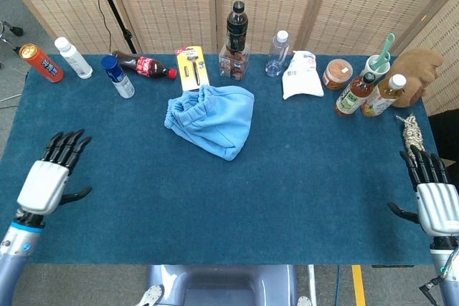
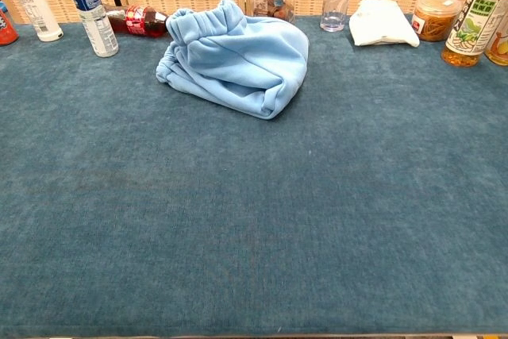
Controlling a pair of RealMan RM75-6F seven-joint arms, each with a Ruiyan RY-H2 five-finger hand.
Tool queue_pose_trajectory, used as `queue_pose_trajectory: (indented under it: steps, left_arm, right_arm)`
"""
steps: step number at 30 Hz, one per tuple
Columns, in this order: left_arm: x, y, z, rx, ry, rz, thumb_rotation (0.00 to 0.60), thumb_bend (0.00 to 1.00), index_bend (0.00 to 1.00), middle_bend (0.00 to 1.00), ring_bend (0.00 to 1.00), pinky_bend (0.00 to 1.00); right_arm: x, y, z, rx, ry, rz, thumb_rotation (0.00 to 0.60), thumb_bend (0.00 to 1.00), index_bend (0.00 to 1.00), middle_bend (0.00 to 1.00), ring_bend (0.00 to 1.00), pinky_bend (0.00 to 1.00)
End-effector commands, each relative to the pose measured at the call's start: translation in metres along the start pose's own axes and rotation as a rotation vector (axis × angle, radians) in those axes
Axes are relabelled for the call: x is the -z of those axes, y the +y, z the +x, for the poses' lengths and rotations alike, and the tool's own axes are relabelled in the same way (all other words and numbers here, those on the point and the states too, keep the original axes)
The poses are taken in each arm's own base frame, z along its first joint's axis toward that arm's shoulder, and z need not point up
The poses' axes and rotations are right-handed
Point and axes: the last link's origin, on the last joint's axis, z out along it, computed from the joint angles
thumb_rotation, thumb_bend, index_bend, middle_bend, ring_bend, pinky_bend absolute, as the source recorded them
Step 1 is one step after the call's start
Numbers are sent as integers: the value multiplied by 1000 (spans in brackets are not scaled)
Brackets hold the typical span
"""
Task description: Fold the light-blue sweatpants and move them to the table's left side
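Note:
The light-blue sweatpants (image 1: 212, 118) lie bunched in a loose heap on the blue table (image 1: 229, 206), a little left of centre toward the back; the chest view shows the sweatpants (image 2: 236, 55) with the elastic waistband on top. My left hand (image 1: 49, 177) hovers at the table's near left edge, empty, fingers spread. My right hand (image 1: 433, 197) is at the near right corner, also empty with fingers apart. Both are far from the cloth. Neither hand shows in the chest view.
Along the back edge stand an orange can (image 1: 41, 62), a white bottle (image 1: 73, 57), a blue-capped bottle (image 1: 117, 77), a lying cola bottle (image 1: 145, 67), a yellow package (image 1: 191, 67), a dark bottle (image 1: 237, 28), a clear bottle (image 1: 277, 54), a white pouch (image 1: 301, 76), tea bottles (image 1: 369, 94) and a rope coil (image 1: 414, 137).

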Motion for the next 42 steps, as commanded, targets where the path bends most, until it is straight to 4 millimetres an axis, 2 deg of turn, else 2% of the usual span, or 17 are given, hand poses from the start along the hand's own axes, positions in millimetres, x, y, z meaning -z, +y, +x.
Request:
queue_pose_trajectory:
  steps: [1,3,6,8,10,16,17,19,28,37,42]
  left_arm:
    - [-51,33,12,-110,11,-174,600,62,0,0,0,0]
    - [-71,50,12,-130,-1,-223,600,62,0,0,0,0]
    - [-114,85,2,-227,-35,-310,600,62,0,0,0,0]
    - [-129,97,-6,-267,-65,-325,600,62,0,0,0,0]
    - [-145,108,-15,-317,-94,-336,600,62,0,0,0,0]
    - [-173,125,-32,-407,-141,-349,600,9,0,0,0,0]
    - [-187,132,-40,-451,-160,-361,600,2,0,0,0,0]
    - [-202,141,-51,-470,-182,-350,600,0,0,0,0,0]
    - [-238,157,-97,-520,-269,-317,600,0,0,0,0,0]
    - [-259,160,-121,-526,-311,-291,600,0,0,0,0,0]
    - [-264,163,-131,-518,-329,-293,600,0,0,0,0,0]
  right_arm:
    - [0,1,0,-1,2,-7,600,0,0,0,0,2]
    - [0,1,0,2,2,-11,600,0,0,0,0,2]
    - [-2,4,-3,3,-4,-27,600,0,0,0,0,2]
    - [-3,4,-5,4,-9,-32,600,0,0,0,0,2]
    - [-4,5,-6,5,-13,-39,600,0,0,0,0,2]
    - [-6,5,-8,3,-19,-47,600,0,0,0,0,2]
    - [-7,6,-8,5,-16,-52,600,0,0,0,0,1]
    - [-8,7,-9,5,-13,-59,600,0,0,0,0,0]
    - [-14,16,-11,7,-15,-105,600,0,0,0,0,0]
    - [-18,17,-17,14,-28,-115,600,0,0,0,0,0]
    - [-18,15,-17,17,-29,-114,600,0,0,0,0,0]
